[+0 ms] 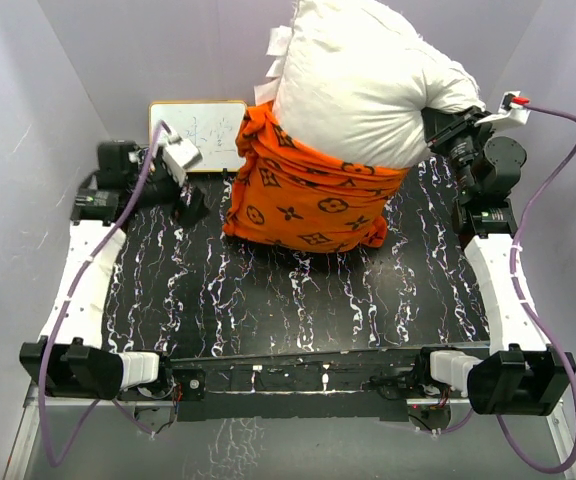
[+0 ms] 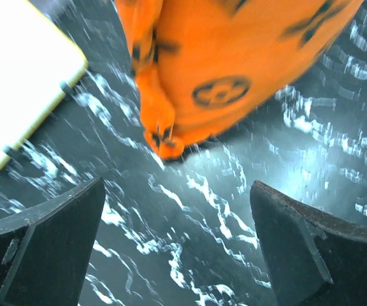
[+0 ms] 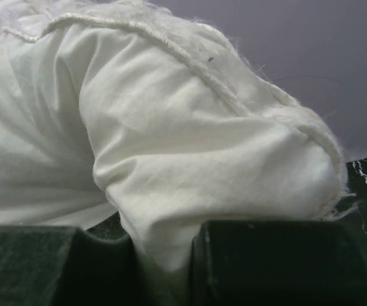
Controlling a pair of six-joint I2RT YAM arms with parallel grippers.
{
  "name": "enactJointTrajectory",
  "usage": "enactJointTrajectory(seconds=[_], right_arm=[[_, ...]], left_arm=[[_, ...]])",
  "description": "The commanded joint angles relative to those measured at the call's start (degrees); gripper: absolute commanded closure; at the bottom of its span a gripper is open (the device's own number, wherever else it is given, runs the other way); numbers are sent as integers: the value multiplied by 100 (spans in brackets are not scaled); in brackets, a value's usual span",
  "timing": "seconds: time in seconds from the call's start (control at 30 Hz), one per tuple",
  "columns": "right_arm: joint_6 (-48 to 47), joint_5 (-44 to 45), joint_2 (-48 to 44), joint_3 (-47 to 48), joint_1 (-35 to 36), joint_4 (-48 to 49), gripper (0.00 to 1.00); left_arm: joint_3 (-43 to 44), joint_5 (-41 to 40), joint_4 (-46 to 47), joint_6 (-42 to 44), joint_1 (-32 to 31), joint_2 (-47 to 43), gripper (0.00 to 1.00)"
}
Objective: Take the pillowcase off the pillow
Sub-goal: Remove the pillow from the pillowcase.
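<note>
The left gripper (image 2: 177,252) stands wide apart with nothing between its fingers (image 2: 43,245). It hangs well above the table (image 2: 247,191), to the left of the pillowcase (image 1: 303,195) and clear of it. In the left wrist view a bunched orange corner of the pillowcase lies ahead of the open fingers, beyond their tips and not touching either one. The whiteboard (image 1: 200,133) stands upright just behind this gripper, near the back wall.

The right gripper (image 3: 164,258) is clamped on the pillow (image 1: 368,75). A fold of white fabric is squeezed between its two dark fingers, and the pillow's seamed corner bulges out just above them. In the top view this gripper sits at the pillow's right edge, raised off the table.

The pillow stands up at the back middle of the table, leaning a little to the right. Its upper part is bare and white. Its lower part is inside the pillowcase, which is gathered around it like a sleeve. The pillowcase's bottom end rests on the table, between the two arms, and its open rim runs across the pillow about halfway up. Whether the pillow itself reaches the table inside the pillowcase cannot be told.
</note>
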Motion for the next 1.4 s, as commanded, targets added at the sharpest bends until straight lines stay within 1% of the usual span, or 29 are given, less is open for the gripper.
enactJointTrajectory(seconds=[0.0,0.07,0.1,0.2,0.3,0.43,0.6,0.77,0.83,0.93,1.07,1.13,1.2,1.37], right_arm=[[-31,-418,2,222,485,519,92],[-246,-649,98,366,941,640,92],[-388,-744,155,436,1313,689,92],[-828,-1121,327,618,2081,870,92],[-1125,-1596,506,841,2687,959,92],[-1615,-1776,770,1284,3363,538,92],[-1953,-1848,1050,1678,4069,323,92],[-2456,-1488,1556,2249,4875,-214,92],[-2651,-1348,1763,2474,5071,-396,92],[-2894,-1299,2006,2700,5238,-583,92],[-3076,-1680,2220,3016,5361,-767,92],[-3174,-1914,2305,3178,5391,-930,92],[-3235,-2161,2355,3295,5415,-1066,92],[-3566,-2699,2482,3592,5521,-1703,92]], left_arm=[[1946,756,-837,-318,-10,-105,5],[2547,905,-841,-498,-10,-54,3],[2758,984,-752,-607,-11,-51,3],[3257,1186,-457,-799,-14,7,3],[3589,1301,-93,-959,-11,94,3],[3774,1542,409,-996,-11,122,3],[3859,1733,972,-922,-12,116,3],[3735,1740,1309,-619,-13,-39,3],[3754,1854,993,-299,-17,-101,3],[3975,1982,-49,443,-20,-55,3],[4076,1942,-1542,1666,-11,30,3],[3999,1834,-2099,2235,-16,56,3],[3878,1634,-2380,2606,-18,104,3],[3566,1292,-2187,2633,-12,116,3]])
